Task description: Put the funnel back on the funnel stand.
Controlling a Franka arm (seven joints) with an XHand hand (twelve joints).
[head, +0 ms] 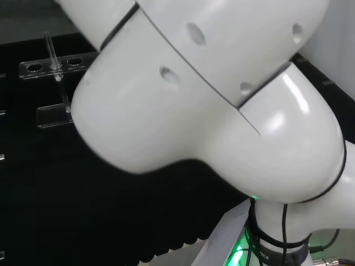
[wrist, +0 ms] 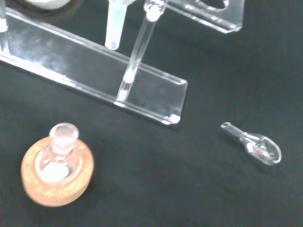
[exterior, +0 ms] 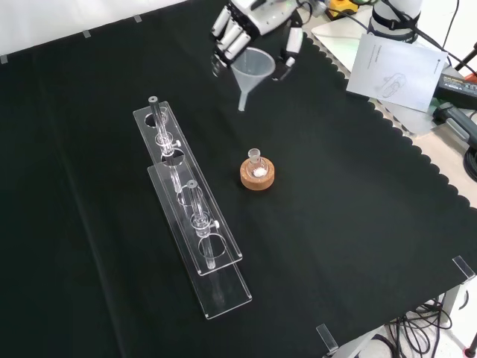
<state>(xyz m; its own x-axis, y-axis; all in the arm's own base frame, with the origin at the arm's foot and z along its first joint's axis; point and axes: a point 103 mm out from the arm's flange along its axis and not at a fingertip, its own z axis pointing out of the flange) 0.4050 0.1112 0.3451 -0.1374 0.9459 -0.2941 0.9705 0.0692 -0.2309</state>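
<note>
Funnel (exterior: 252,68) of pale translucent plastic hangs in the air near the top of the front view, mouth up and stem pointing down at the black cloth, well clear of the surface (exterior: 358,194). The hand (exterior: 250,28) comes in from the top edge there, and its black-and-white fingers (exterior: 231,37) are curled around the funnel's rim, grasping it. In the wrist view the stem shows as a whitish tube (wrist: 113,28). The funnel stand (exterior: 190,209), a long clear acrylic rack with two upright rods and round holes in its upper plate, lies lower and to the left in the front view, apart from the funnel. Between them, slightly right of the rack, a small round flask (exterior: 256,165) sits upright in a cork ring (exterior: 258,177). The wrist view also shows a small clear glass piece (wrist: 255,147) lying on its side on the cloth, away from the rack
</note>
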